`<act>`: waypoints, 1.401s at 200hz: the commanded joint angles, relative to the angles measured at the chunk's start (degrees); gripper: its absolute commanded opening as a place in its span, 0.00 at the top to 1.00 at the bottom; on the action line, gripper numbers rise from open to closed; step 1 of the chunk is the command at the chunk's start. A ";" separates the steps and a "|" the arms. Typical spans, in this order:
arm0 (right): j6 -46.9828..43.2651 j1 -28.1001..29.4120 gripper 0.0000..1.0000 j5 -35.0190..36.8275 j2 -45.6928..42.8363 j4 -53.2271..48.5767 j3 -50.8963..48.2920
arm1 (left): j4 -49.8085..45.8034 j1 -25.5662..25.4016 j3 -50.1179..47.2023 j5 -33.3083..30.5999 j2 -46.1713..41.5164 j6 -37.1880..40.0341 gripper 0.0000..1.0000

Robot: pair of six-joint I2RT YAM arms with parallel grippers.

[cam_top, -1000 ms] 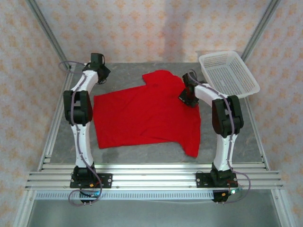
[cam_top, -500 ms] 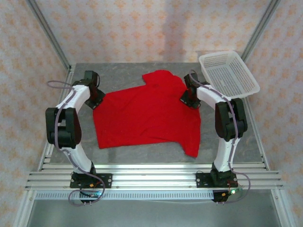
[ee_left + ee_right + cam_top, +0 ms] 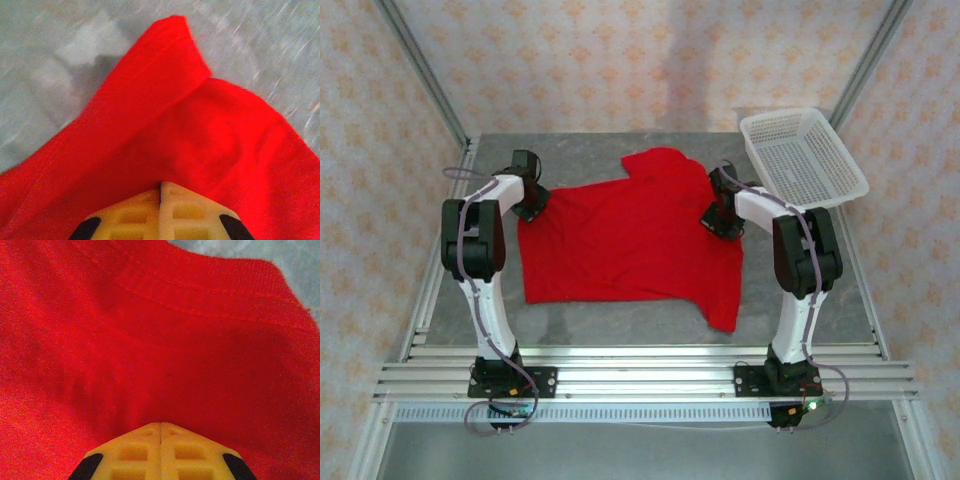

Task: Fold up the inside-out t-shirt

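Red t-shirt cloth is pinched in both sets of jaws. The left jaws are pressed together. Their yellow fingertips meet along one line, and the fabric bunches up right against them. Past them, toward 12 o'clock in the left wrist view, a hemmed corner lies doubled over on the grey counter. The right jaws are closed just as tight, fingertips flush. Creases run into them, and a stitched band crosses at 12 o'clock.

From above, the left jaws sit at the t-shirt's 10 o'clock corner and the right jaws on its edge near 2 o'clock. The t-shirt lies mostly flat in the middle of the counter, with one part sticking out at 1 o'clock and a corner trailing toward 5 o'clock. The left arm stands at its 9 o'clock side, the right arm at 3 o'clock. A white basket rests at the counter's 2 o'clock corner, close to the right arm and apart from the t-shirt.
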 commanded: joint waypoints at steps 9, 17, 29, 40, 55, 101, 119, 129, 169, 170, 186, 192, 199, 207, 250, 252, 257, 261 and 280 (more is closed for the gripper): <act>3.75 -0.27 1.00 -0.72 -0.83 1.24 -1.99 | 2.26 1.36 3.21 1.46 8.77 -0.47 1.00; 4.47 -0.27 1.00 -1.58 -0.34 1.65 -2.21 | 2.12 1.37 6.41 2.81 10.76 0.32 1.00; 5.36 -0.26 1.00 -2.59 0.64 1.83 -2.17 | 0.58 1.35 12.86 5.37 14.51 1.29 1.00; 6.51 -0.32 1.00 -3.57 1.34 2.34 -2.38 | -0.31 1.37 18.83 7.46 17.80 1.82 1.00; 8.87 -0.22 1.00 -5.62 2.41 3.35 -3.12 | -1.32 1.36 26.32 8.71 21.50 2.97 1.00; 5.36 -0.22 0.96 -1.81 -5.22 -1.46 1.12 | -0.63 1.42 29.87 8.03 14.73 4.85 0.92; 1.34 -0.26 0.90 2.92 -11.65 -7.40 2.19 | 0.52 1.42 22.90 8.08 5.20 5.01 0.74; 1.53 -0.26 0.86 5.26 -15.53 -9.51 -0.52 | 0.26 1.41 18.72 8.52 -0.50 5.52 0.69; 1.59 -0.38 0.69 4.33 -32.06 -7.33 -19.50 | -1.86 1.45 0.35 11.62 -24.58 9.63 0.54; 1.39 -0.36 0.69 4.01 -32.34 -7.13 -19.92 | -1.92 1.46 -0.19 11.61 -25.06 9.74 0.54; -1.48 -0.35 0.67 -2.89 -34.19 -4.82 -24.43 | -2.93 1.46 -7.24 11.39 -33.41 11.09 0.50; -2.40 -0.39 0.67 -5.59 -34.20 -3.77 -25.64 | -3.31 1.39 -9.52 11.14 -36.25 11.41 0.49; -2.81 -0.35 0.66 -7.50 -33.89 -3.21 -26.85 | -3.80 1.40 -11.92 10.91 -38.55 11.61 0.48; -3.01 -0.41 0.66 -9.84 -33.55 -1.86 -28.08 | -4.26 1.39 -14.36 10.71 -41.31 11.77 0.47; -1.23 0.64 0.65 -17.49 -31.81 4.05 -32.33 | -9.48 1.46 -19.33 8.93 -47.53 12.83 0.43; -1.16 0.73 0.65 -17.59 -31.67 4.40 -32.43 | -9.77 1.42 -19.38 8.55 -47.64 12.79 0.43; -0.96 0.94 0.64 -18.04 -31.22 5.28 -32.67 | -10.49 1.44 -19.53 7.67 -48.06 12.75 0.43; -0.81 1.11 0.64 -18.28 -30.72 5.98 -32.79 | -11.02 1.46 -19.75 6.93 -48.33 12.67 0.43; -0.33 1.78 0.66 -20.46 -26.71 7.48 -31.65 | -12.25 1.42 -20.97 5.43 -49.33 12.01 0.42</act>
